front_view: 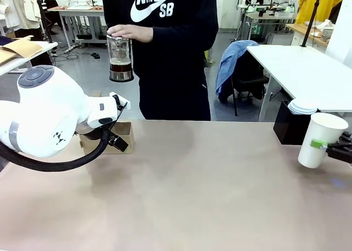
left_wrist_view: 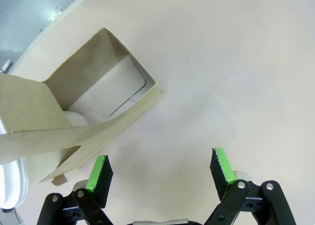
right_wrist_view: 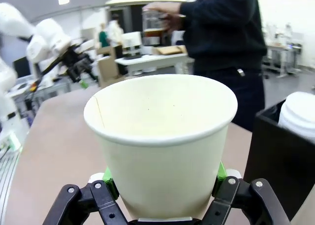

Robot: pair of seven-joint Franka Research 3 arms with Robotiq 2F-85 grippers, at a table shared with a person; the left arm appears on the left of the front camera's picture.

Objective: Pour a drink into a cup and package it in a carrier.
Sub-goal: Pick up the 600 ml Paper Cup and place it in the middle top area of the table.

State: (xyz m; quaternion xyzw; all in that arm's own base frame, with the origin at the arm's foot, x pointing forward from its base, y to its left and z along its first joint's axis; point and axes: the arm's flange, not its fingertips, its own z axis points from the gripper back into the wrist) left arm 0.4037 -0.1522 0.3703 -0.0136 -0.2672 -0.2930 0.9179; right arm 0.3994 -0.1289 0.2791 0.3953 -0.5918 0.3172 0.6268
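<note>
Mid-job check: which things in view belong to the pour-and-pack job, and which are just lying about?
Job: cup held in the right gripper; drink in the pitcher in the person's hand; carrier beside the open left gripper; black box with the lids.
Lying about: blue jacket on a chair; white side table.

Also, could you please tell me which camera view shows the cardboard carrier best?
The left wrist view: the carrier sits close, and you look straight into an open pocket, beside the open left gripper. The front view has it mostly hidden behind the left arm. The right wrist view has it small and far off.
</note>
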